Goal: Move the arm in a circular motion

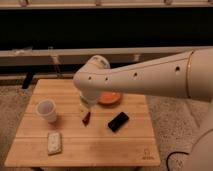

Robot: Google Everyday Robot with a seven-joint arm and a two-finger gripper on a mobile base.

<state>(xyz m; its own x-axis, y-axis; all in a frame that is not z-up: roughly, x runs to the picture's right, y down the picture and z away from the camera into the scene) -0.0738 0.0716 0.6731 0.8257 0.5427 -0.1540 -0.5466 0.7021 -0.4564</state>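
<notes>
The cream-white arm (150, 75) reaches in from the right across the wooden table (125, 145). Its bulbous elbow joint (92, 80) hangs over the table's middle. The short tip with my gripper (85, 111) points down from the elbow, well above the tabletop. A small red object (87, 119) shows right at the tip; I cannot tell whether it is held or lies on the table.
A white cup (46, 110) stands at the left. An orange dish (110, 98) sits behind the elbow. A black flat object (118, 121) lies right of the tip. A pale packet (54, 142) lies front left. Carpet surrounds the table; a dark wall is behind.
</notes>
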